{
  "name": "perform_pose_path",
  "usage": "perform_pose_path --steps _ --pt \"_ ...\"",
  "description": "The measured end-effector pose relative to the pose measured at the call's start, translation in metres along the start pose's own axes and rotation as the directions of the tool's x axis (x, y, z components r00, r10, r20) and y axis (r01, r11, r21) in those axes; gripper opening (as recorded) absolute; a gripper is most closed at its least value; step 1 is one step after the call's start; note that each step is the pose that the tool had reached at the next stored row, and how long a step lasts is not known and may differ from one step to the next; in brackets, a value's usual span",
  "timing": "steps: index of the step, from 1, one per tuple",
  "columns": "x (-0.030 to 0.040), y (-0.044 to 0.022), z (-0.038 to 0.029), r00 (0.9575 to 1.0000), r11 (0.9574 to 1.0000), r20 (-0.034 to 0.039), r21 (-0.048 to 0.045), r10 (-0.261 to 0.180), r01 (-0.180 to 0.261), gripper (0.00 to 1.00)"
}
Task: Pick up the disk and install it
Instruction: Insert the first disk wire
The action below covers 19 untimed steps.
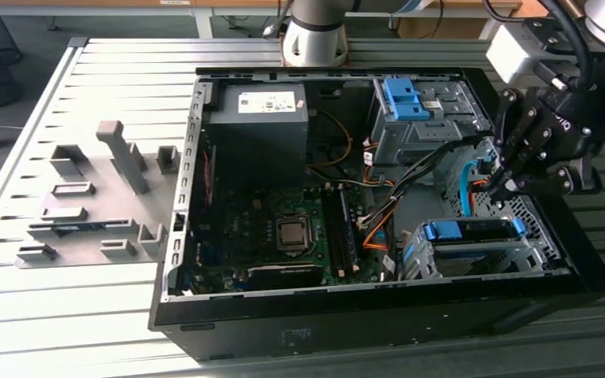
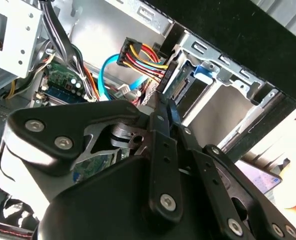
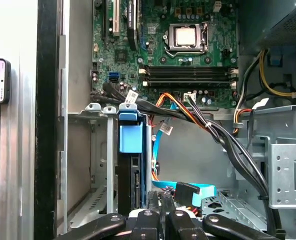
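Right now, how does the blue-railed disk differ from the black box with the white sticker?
The disk is slim with a blue end, slotted in a metal cage; the black box is bulky and wears a white sticker. The gripper hangs by the disk; the black box lies off toward the exterior view's left. Both sit inside the open computer case.

Clearance inside the open computer case [image 1: 387, 303]

Gripper [image 1: 504, 186] hangs over the gap between two drive cages [image 1: 424, 118] [image 1: 481, 248]; cable bundle [image 3: 213, 127] and blue data cable [image 3: 188, 187] cross that gap. Disk [image 3: 130, 150] already fills its slot. Open floor beside the motherboard [image 1: 281, 228].
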State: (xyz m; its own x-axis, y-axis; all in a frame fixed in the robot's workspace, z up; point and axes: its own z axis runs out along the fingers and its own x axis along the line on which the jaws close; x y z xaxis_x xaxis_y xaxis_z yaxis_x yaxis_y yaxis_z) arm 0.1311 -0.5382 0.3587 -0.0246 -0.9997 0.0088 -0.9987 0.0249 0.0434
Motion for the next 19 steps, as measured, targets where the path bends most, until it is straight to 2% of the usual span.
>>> perform_pose_path --steps 5,6,8,10,19 --pt "-0.0007 -0.0093 -0.0006 1.0000 0.9998 -0.0006 -0.0178 0.000 0.000 0.18" --pt "-0.0007 -0.0116 -0.0007 1.0000 0.9998 -0.0007 -0.0205 0.000 0.000 0.25" --pt "-0.0009 -0.0165 -0.0009 1.0000 0.9997 -0.0009 -0.0256 0.000 0.000 0.25" --pt "-0.0010 -0.0190 -0.0001 1.0000 0.9996 -0.0006 -0.0269 -0.002 0.002 0.25" --pt "-0.0010 -0.0199 0.0096 0.9996 0.9992 -0.0007 -0.0265 -0.029 0.029 0.25"
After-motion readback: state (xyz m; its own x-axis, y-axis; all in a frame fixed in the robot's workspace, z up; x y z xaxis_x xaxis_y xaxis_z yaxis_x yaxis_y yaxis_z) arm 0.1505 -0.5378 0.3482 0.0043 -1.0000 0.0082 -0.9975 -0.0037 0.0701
